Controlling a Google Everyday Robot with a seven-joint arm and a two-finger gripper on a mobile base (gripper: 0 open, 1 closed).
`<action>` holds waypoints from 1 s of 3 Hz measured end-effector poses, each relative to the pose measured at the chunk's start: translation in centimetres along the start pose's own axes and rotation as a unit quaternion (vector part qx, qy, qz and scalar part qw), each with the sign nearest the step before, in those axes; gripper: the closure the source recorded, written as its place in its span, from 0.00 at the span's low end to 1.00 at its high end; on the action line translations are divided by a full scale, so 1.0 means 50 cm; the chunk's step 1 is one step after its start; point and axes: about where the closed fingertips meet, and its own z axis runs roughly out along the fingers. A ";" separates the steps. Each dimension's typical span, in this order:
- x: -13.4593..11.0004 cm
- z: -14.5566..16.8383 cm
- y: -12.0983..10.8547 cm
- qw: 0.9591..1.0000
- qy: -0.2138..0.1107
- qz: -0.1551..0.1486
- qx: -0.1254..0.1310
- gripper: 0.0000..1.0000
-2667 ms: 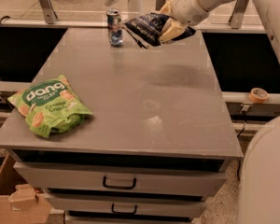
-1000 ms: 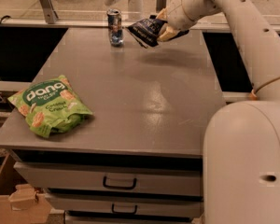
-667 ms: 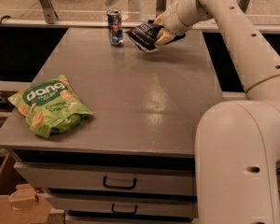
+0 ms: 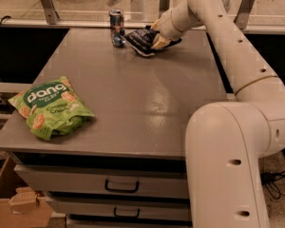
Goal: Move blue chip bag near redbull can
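Note:
The blue chip bag (image 4: 141, 40), dark navy foil with white lettering, lies low at the far end of the grey table, just right of the redbull can (image 4: 116, 26). The can stands upright near the table's back edge, and the bag's left end nearly touches it. My gripper (image 4: 157, 36) is at the bag's right side, opening to let go of the blue chip bag, with the pale arm reaching in from the right.
A large bright green "dang" bag (image 4: 50, 107) lies at the table's front left. The grey table (image 4: 133, 108) has drawers below. A cardboard box (image 4: 12, 203) sits on the floor at the lower left. A rail runs behind the table.
My gripper has carried the blue chip bag down and slightly left, from above the table's back right to low beside the can. The can and green bag have not moved.

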 end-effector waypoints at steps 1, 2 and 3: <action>-0.001 0.023 -0.003 1.000 0.001 0.000 -0.001 0.38; -0.003 0.032 -0.008 1.000 0.002 0.002 -0.001 0.15; -0.011 0.025 -0.017 1.000 -0.001 0.001 0.003 0.00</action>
